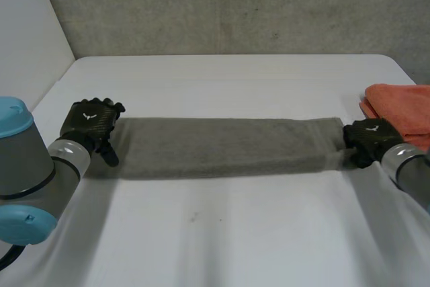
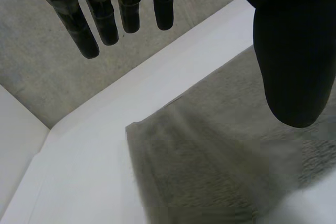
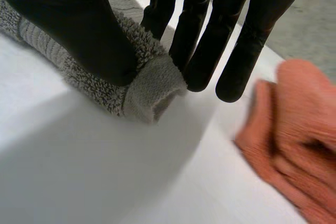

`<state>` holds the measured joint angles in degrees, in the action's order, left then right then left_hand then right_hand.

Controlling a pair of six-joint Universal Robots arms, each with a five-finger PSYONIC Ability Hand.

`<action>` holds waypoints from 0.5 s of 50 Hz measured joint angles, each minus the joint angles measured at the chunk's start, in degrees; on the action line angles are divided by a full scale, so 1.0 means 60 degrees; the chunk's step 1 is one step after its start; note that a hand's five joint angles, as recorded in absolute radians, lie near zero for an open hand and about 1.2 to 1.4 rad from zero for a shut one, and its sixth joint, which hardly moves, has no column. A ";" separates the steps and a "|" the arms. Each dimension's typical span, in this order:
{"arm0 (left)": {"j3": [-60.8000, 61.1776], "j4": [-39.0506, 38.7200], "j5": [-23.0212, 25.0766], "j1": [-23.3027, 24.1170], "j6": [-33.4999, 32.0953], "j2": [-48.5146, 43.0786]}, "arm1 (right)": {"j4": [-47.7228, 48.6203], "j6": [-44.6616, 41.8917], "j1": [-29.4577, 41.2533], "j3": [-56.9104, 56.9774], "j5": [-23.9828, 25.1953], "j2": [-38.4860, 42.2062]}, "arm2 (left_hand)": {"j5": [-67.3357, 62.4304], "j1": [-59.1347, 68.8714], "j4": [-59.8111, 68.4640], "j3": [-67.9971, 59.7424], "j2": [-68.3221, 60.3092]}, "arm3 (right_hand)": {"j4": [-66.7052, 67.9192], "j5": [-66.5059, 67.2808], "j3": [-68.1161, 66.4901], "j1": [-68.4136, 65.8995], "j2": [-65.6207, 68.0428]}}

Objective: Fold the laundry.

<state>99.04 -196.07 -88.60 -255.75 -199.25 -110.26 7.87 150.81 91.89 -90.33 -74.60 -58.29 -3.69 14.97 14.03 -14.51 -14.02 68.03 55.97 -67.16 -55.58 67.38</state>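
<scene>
- 2 black hands are at opposite ends of 1 grey towel point(image 1: 222, 146), which lies as a long, narrow folded strip across the middle of the white table point(image 1: 222, 233).
- Left hand point(image 1: 91, 120): at the towel's left end, with its thumb reaching down onto the near corner of the strip. Its wrist view shows the fingers point(image 2: 100, 19) straight and spread against the grey concrete past the table's far edge. The thumb point(image 2: 294, 51) hangs over the cloth, and nothing is held between them.
- Right hand point(image 1: 368, 140): at the towel's right end. In its wrist view the thumb point(image 3: 79, 30) presses on top of the thick folded end, and the straight fingers point(image 3: 210, 40) stand against the cloth's other side, so the end is pinched between them.
- 1 orange cloth point(image 1: 400, 109) lies folded at the table's right edge, just beside the right hand and clear of the towel.
</scene>
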 measured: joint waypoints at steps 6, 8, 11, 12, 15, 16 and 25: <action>0.0008 0.0009 -0.0007 -0.0027 0.0001 0.0057 | -0.0204 -0.0645 -0.0800 -0.0111 -0.0036 -0.0549 | 0.0000 0.0000 0.0000 0.0000 0.0000 | 0.0002 0.0023 0.0000 0.0000 0.0000; 0.0020 0.0013 -0.0014 -0.0035 0.0005 0.0105 | -0.0260 -0.1065 -0.1249 -0.0127 -0.0054 -0.0760 | 0.0000 0.0000 0.0000 0.0000 0.0000 | 0.0022 0.0035 0.0000 0.0000 0.0001; 0.0066 0.0016 -0.0022 -0.0047 0.0009 0.0190 | -0.0318 -0.1636 -0.1772 -0.0094 -0.0069 -0.0991 | 0.0000 0.0000 0.0000 0.0000 0.0000 | 0.0023 0.0040 0.0000 0.0000 0.0000; 0.0097 0.0016 -0.0023 -0.0053 0.0010 0.0234 | -0.0340 -0.1873 -0.1926 -0.0050 -0.0067 -0.1092 | 0.0000 0.0000 0.0000 0.0000 0.0000 | 0.0023 0.0060 0.0000 0.0000 0.0000; 0.0163 0.0019 -0.0022 -0.0062 0.0013 0.0344 | -0.0381 -0.2183 -0.1943 0.0081 -0.0063 -0.1254 | 0.0000 0.0000 0.0000 0.0000 0.0000 | 0.0023 0.0079 0.0000 0.0000 0.0000; 0.0173 0.0019 -0.0022 -0.0062 0.0014 0.0365 | -0.0389 -0.2259 -0.1846 0.0165 -0.0061 -0.1318 | 0.0000 0.0000 0.0000 0.0000 0.0000 | 0.0023 0.0082 0.0000 0.0000 0.0000; 0.0275 0.0020 -0.0054 -0.0130 0.0020 0.0775 | -0.0333 -0.2102 0.0587 0.1488 -0.0041 -0.1353 | 0.0000 0.0000 0.0000 0.0000 0.0001 | 0.0023 0.0128 -0.0116 0.0000 0.0001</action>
<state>100.69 -195.95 -88.92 -256.53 -199.13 -105.62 5.87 138.20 95.41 -81.40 -74.85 -66.41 -3.69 14.97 14.03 -14.51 -14.01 68.16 56.74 -67.86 -55.58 67.39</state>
